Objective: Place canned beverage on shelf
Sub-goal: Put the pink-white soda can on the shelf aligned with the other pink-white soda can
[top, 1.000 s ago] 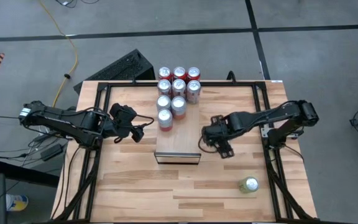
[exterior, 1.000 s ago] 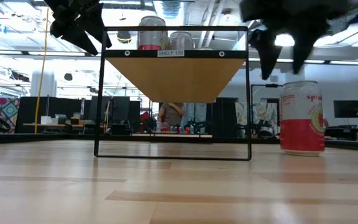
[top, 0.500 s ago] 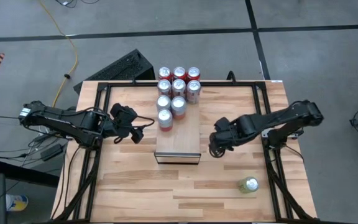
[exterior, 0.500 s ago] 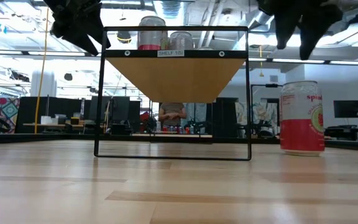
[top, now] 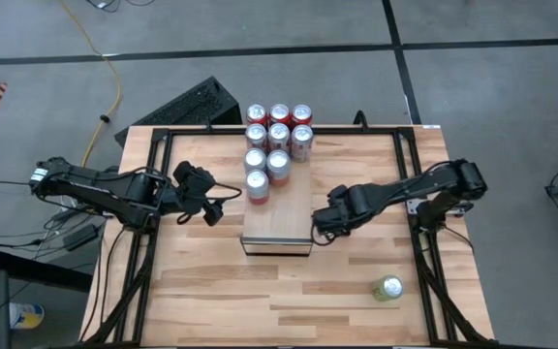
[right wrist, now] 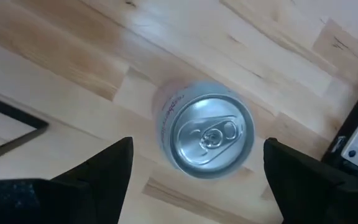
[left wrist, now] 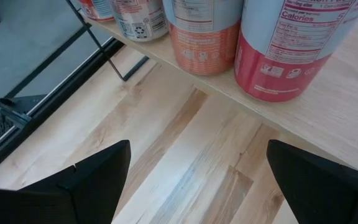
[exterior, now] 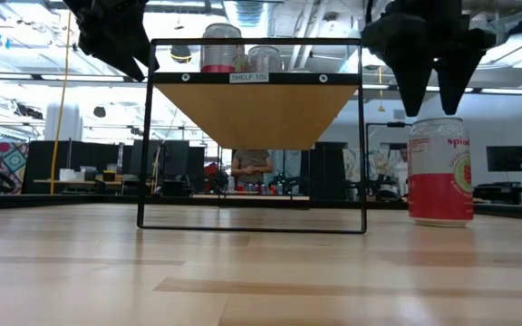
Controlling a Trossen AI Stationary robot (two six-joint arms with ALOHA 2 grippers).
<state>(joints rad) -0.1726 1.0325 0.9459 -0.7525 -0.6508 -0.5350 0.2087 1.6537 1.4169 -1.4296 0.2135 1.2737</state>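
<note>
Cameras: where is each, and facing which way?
High view: overhead, straight down; both arms, left claw and right claw flanking the light wood-topped raised shelf.
Low view: table height, level toward the room; both claws hang from above.
Left wrist view: on the left arm, facing red and orange drink cans on the shelf; own dark fingers show.
Right wrist view: looks down on the lone red-and-white drink can past its own fingers.
Shared: that can shows in high and low views.

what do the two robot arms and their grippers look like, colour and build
Both arms are matte black, slim and jointed, with dark cables trailing along the links. The left gripper and right gripper each end in two plain black tapered jaws, unmarked. A small pale fitting sits near the left arm's base.
</note>
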